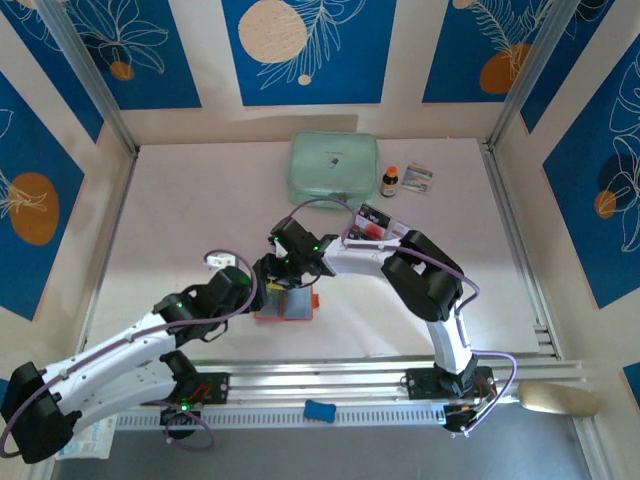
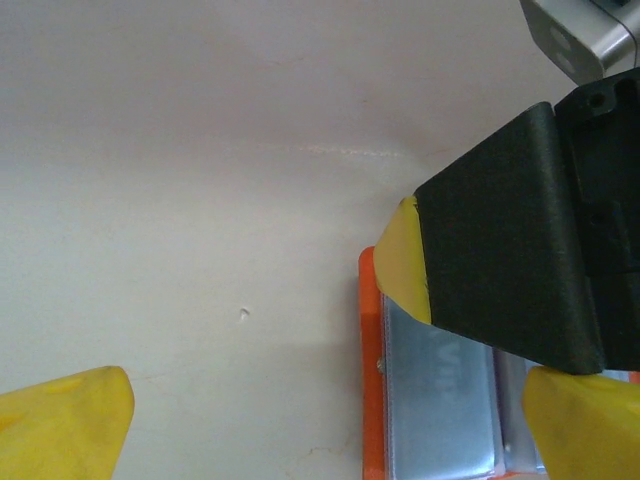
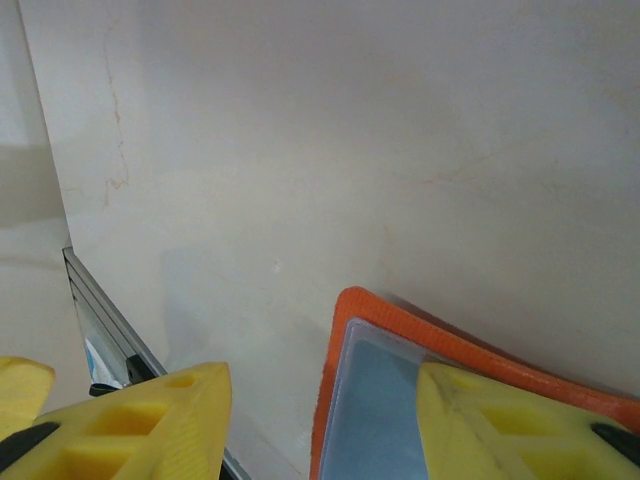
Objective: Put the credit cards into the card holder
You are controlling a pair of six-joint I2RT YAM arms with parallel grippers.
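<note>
The small, square, orange leather-like card holder [image 1: 288, 306] is laid open flat on the pale surface [image 1: 180, 220], near the arm bases, with its greyish pocket [image 2: 440, 400] facing up. The left tool [image 2: 320, 430] is spread wide beside the holder's edge and nothing is gripped. The right tool [image 3: 325, 430] is held half apart over the holder, with one pad [image 3: 500, 420] above the pocket and nothing clamped. A faint mark on the pocket is too blurred to be read. Dark, red-marked credit cards [image 1: 377, 222] are seen on the pale surface well beyond.
</note>
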